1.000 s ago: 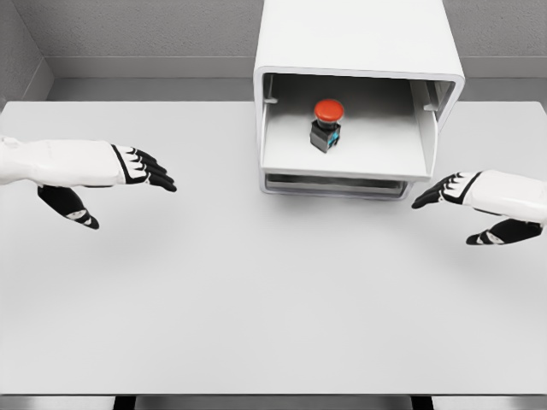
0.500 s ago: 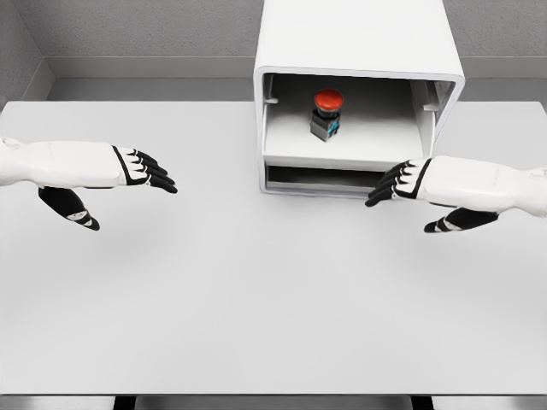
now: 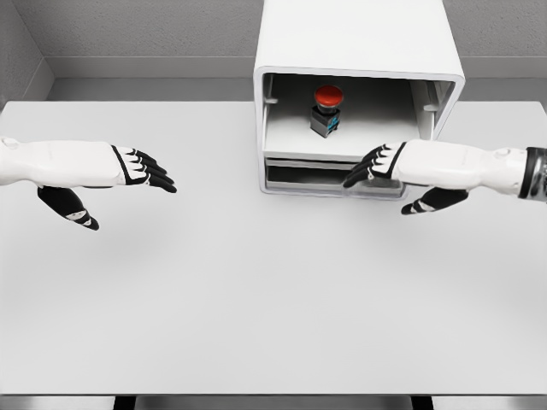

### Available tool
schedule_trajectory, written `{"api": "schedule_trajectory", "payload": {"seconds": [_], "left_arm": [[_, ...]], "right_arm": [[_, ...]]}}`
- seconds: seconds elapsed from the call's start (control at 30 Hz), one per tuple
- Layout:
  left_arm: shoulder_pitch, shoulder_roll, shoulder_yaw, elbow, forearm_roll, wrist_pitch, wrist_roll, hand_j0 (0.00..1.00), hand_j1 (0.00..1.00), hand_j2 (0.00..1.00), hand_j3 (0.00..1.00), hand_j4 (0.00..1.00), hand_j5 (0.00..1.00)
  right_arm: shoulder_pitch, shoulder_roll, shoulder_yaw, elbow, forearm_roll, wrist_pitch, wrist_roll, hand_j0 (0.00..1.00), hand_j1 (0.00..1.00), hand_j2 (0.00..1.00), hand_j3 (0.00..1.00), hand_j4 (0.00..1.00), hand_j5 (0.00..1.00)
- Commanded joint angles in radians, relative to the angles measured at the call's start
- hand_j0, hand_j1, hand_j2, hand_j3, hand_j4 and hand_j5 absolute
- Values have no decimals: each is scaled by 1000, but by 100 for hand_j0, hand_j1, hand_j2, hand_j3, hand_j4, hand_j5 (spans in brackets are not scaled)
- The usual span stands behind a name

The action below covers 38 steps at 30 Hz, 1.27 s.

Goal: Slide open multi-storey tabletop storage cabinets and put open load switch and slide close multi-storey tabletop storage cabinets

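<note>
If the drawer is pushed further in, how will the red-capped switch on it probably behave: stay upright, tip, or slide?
The switch looks top-heavy: a wide red cap over a narrower dark body, so a sharp push may tip it. It stands loose on the smooth white drawer, so it may also slide a little. A slow push by the right hand should likely keep it upright.

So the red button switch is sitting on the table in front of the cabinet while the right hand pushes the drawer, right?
Not quite. The head view shows the red button switch inside the cabinet, on its upper drawer, not on the table. The right hand is at the drawer front.
</note>
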Motion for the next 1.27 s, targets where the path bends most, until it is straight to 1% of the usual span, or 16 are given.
{"api": "schedule_trajectory", "payload": {"seconds": [0.0, 0.1, 0.47, 0.57, 0.6, 0.63, 0.67, 0.73, 0.8, 0.83, 0.87, 0.9, 0.93, 0.97, 1.0, 1.23], "left_arm": [[0, 1, 1, 0, 6, 3, 0, 100, 100, 100, 100, 100, 100], [0, 1, 1, 0, 6, 3, 0, 100, 100, 100, 100, 100, 100], [-3, 4, 1, -2, 6, 3, 0, 100, 100, 100, 100, 100, 100], [-3, 4, 1, -2, 6, 3, 0, 100, 100, 100, 100, 100, 100], [-3, 4, 1, -2, 6, 3, 0, 100, 100, 100, 100, 100, 100], [-3, 4, 1, -2, 6, 3, 0, 100, 100, 100, 100, 100, 100], [-3, 4, 1, -2, 6, 3, 0, 100, 100, 100, 100, 100, 100], [-3, 5, 1, -2, 6, 3, 0, 100, 100, 100, 100, 100, 100], [-5, 5, 3, 0, 6, 3, 0, 100, 100, 100, 100, 100, 100], [-5, 4, 1, 0, 6, 3, 0, 100, 100, 100, 100, 100, 100], [-3, 4, -2, 3, 6, 3, 0, 100, 100, 100, 100, 100, 100], [-1, 7, -2, 1, 6, 3, 0, 100, 100, 100, 100, 100, 100], [-1, 7, -2, 0, 8, 3, 0, 100, 100, 100, 100, 100, 100], [2, 7, -29, 11, 6, 3, 0, 100, 100, 100, 100, 100, 100], [-3, 7, -112, 28, 8, 3, 0, 100, 100, 100, 100, 100, 100], [-3, 8, -117, 29, 8, 3, 0, 100, 100, 100, 100, 100, 100]], "right_arm": [[-2, 16, 13, 38, -2, 3, 0, 89, 89, 89, 89, 89, 89], [-15, 26, 20, 70, -2, 3, 0, 90, 90, 90, 90, 90, 90], [-51, 49, 20, 136, -2, 3, 0, 93, 93, 93, 93, 93, 93], [-49, 41, 20, 124, -2, 3, 0, 93, 93, 93, 93, 93, 93], [-48, 38, 18, 107, -2, 3, 0, 93, 93, 93, 93, 93, 93], [-45, 32, 17, 67, -4, 3, 0, 93, 93, 93, 93, 93, 93], [-38, 9, 10, 43, -4, 3, 0, 93, 93, 93, 93, 93, 93], [-9, -63, -23, -20, -10, 3, 0, 93, 93, 93, 93, 93, 93], [115, -100, -169, -63, -10, 3, 0, 94, 94, 94, 94, 94, 94], [164, -117, -229, -65, -10, 3, 0, 100, 100, 100, 100, 100, 100], [222, -125, -278, -66, -10, 3, 0, 100, 100, 100, 100, 100, 100], [245, -126, -278, -66, -10, 3, 0, 100, 100, 100, 100, 100, 100], [264, -126, -278, -69, -11, 3, 0, 100, 100, 100, 100, 100, 100], [268, -131, -278, -74, -11, 3, 0, 100, 100, 100, 100, 100, 100], [268, -131, -276, -74, -11, 3, 0, 100, 100, 100, 100, 100, 100], [291, -129, -270, -74, -11, 3, 0, 100, 100, 100, 100, 100, 100]]}}
